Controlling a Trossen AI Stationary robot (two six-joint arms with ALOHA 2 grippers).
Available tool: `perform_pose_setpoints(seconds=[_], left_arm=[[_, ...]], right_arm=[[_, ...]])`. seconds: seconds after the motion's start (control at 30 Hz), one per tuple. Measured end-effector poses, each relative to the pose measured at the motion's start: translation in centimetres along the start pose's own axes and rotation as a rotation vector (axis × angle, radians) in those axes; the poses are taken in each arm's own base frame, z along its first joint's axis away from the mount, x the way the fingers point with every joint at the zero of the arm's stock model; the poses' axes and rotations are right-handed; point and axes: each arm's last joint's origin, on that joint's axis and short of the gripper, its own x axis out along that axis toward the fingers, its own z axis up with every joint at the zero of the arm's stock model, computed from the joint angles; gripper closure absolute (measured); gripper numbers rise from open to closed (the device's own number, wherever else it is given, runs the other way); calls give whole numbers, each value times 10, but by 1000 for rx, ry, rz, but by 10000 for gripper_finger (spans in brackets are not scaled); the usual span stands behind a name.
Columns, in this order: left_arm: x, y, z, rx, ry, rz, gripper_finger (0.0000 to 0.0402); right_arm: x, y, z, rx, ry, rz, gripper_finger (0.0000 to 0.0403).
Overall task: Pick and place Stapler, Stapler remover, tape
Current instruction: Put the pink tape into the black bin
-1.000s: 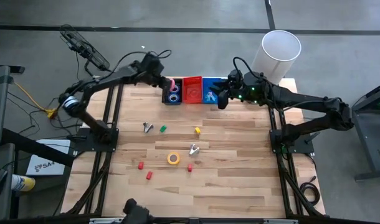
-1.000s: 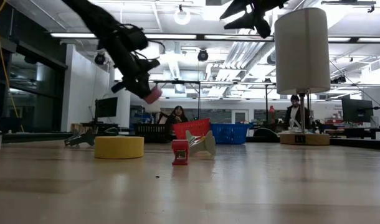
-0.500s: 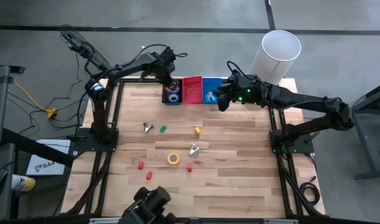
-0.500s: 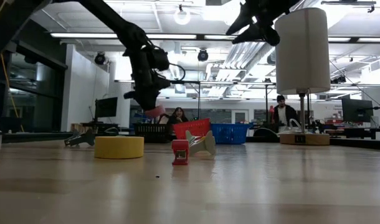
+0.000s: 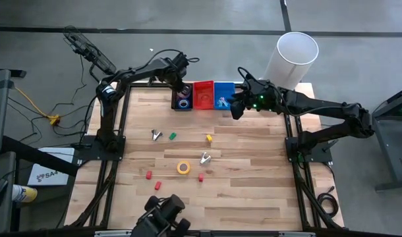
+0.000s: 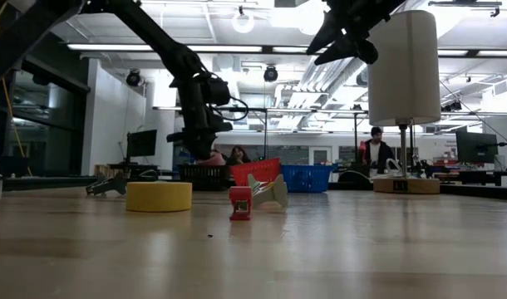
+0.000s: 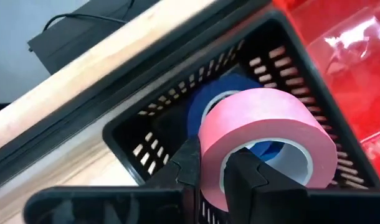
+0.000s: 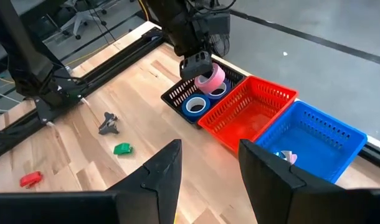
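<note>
Looked matt and papery on the pink tape [image 7: 265, 140] between the left gripper [image 7: 213, 177] fingers, perforated black plastic on the basket [image 7: 159, 134] beneath, glossy red plastic [image 7: 346, 68] beside, pale grained wood on the table [image 8: 140, 124].

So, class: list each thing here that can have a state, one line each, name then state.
Left gripper: shut on the pink tape roll.
Pink tape roll: held over the black basket.
Black basket: holds blue tape.
Red basket: looks empty.
Yellow tape roll: flat on the table.
Right gripper: open, empty.
</note>
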Motion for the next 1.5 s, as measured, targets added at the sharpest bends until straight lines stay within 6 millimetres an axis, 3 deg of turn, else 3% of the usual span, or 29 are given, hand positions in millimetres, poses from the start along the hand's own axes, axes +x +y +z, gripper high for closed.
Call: perform_pose_setpoints(seconds=[1.5], left_arm=[[15, 9, 3, -108, 18, -50, 367]], right_arm=[[0, 0, 0, -94, -2, -11, 254]])
